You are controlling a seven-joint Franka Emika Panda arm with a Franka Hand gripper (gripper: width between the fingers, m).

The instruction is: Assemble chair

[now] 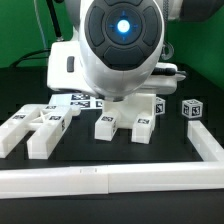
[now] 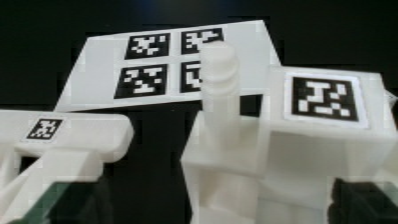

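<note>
- Presently, claw [image 2: 196, 207]: released. Its fingers [image 2: 25, 206] stand wide apart at either edge of the wrist view and are holding nothing.
- Peg part [image 2: 267, 165]: a white blocky chair piece with a tag on one face and a round peg [image 2: 221, 76] standing up from it. It sits on the table [image 1: 170, 135], in the gap between the fingers and closer to one of them. I cannot tell whether that finger touches it.
- Handling, judged: rigid moulded plastic, light, with smooth faces that may slip under the pads. The peg looks like the weak point, so leave it alone. Take hold across the flat side faces of the block, low and square, so it does not twist.
- Second part [image 2: 54, 135]: white and tagged, just beside the peg part and apart from it.
- Centre pair [image 1: 105, 123] and [image 1: 143, 126]: white tagged pieces under the arm [image 1: 120, 45] in the exterior view. The peg part is probably one of them, but I cannot tell which.
- Left group [image 1: 35, 130]: more white pieces, at the exterior view's left, well apart from the claw.
- Cube [image 1: 190, 107]: small and tagged, at the exterior view's right, standing alone.
- Marker board [image 2: 169, 62]: flat on the far side, beyond the peg part.
- Rail [image 1: 100, 181]: a white border along the near edge that turns up the exterior view's right.
</note>
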